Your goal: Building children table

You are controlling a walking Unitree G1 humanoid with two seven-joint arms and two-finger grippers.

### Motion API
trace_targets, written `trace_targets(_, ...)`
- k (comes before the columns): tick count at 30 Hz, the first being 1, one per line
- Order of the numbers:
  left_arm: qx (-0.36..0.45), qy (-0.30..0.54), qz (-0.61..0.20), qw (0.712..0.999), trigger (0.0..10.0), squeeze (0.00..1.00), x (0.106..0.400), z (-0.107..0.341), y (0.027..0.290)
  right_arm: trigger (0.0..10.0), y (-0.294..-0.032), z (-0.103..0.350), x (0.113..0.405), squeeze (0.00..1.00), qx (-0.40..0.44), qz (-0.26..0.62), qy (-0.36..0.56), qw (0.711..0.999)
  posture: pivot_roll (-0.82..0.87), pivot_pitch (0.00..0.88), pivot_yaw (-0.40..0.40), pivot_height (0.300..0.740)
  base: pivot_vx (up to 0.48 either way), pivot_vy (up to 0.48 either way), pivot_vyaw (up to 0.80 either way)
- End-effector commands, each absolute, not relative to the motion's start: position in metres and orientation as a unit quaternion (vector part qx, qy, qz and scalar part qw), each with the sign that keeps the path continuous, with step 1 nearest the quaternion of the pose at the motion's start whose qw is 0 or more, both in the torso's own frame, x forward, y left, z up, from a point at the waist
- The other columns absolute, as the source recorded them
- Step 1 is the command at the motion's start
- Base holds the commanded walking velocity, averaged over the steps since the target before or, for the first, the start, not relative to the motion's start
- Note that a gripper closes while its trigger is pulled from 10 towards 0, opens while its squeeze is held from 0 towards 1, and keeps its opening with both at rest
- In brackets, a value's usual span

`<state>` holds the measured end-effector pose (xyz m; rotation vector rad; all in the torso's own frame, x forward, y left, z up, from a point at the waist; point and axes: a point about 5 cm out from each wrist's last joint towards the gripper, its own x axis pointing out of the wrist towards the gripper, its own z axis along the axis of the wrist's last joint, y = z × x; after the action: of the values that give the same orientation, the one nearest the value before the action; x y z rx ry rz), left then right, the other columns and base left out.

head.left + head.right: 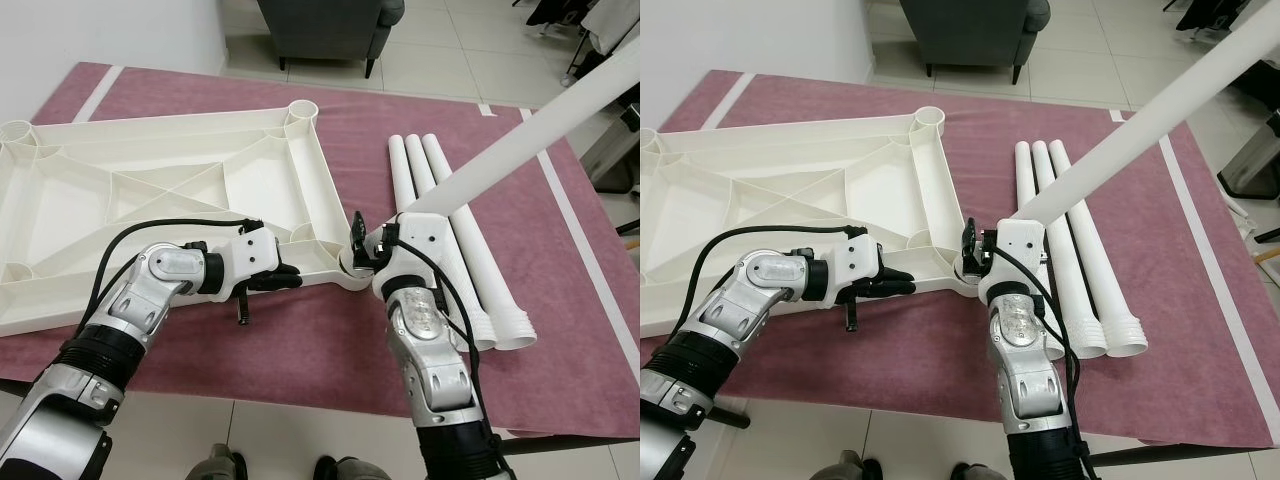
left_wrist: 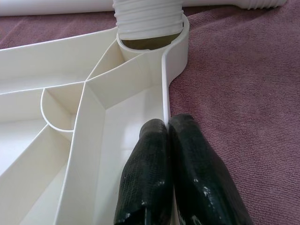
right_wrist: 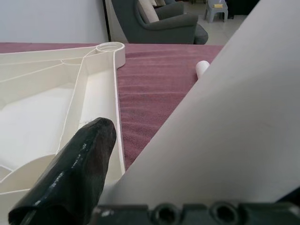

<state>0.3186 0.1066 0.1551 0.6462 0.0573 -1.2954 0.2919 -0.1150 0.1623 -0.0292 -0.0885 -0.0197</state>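
The white plastic table top (image 1: 150, 190) lies upside down on a maroon rug (image 1: 300, 340). My left gripper (image 1: 288, 276) is shut on the thin near rim (image 2: 164, 101), a short way from the near right corner socket (image 1: 350, 278). My right gripper (image 1: 364, 244) is shut on a long white leg (image 1: 530, 130) that slants up and away to the right. The leg's threaded end (image 2: 147, 18) sits in that socket (image 2: 183, 42). In the right wrist view one black finger (image 3: 79, 164) lies against the leg (image 3: 225, 117).
Three more white legs (image 1: 450, 230) lie side by side on the rug to the right of the table top. A grey armchair (image 1: 330, 25) stands on the tiled floor beyond the rug. My feet (image 1: 225, 465) are at the rug's near edge.
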Motion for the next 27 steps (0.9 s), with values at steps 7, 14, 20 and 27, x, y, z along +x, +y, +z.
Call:
trace_targets(7, 0.29, 0.063, -0.581, 0.758, 10.0, 0.0, 0.317, 0.14, 0.116, 0.0, -0.111, 0.138, 0.289, 0.0, -0.045, 0.061, 0.0, 0.997, 0.04, 0.13, -0.003, 0.74, 0.0, 0.0, 0.0)
trace_targets(14, 0.289, 0.062, -0.581, 0.759, 10.0, 0.0, 0.317, 0.139, 0.116, 0.0, -0.109, 0.144, 0.286, 0.0, -0.035, 0.125, -0.014, 0.992, 0.04, 0.126, -0.006, 0.74, 0.0, 0.0, 0.0)
trace_targets(20, 0.289, 0.062, -0.58, 0.759, 10.0, 0.0, 0.317, 0.139, 0.116, 0.0, -0.114, 0.144, 0.286, 0.0, -0.038, 0.142, -0.008, 0.989, 0.04, 0.127, -0.006, 0.74, 0.0, 0.0, 0.0)
trace_targets(27, 0.288, 0.062, -0.582, 0.758, 10.0, 0.0, 0.316, 0.139, 0.115, 10.0, -0.116, 0.139, 0.283, 0.0, -0.065, 0.245, 0.009, 0.967, 0.04, 0.132, 0.005, 0.74, 0.0, 0.0, 0.0)
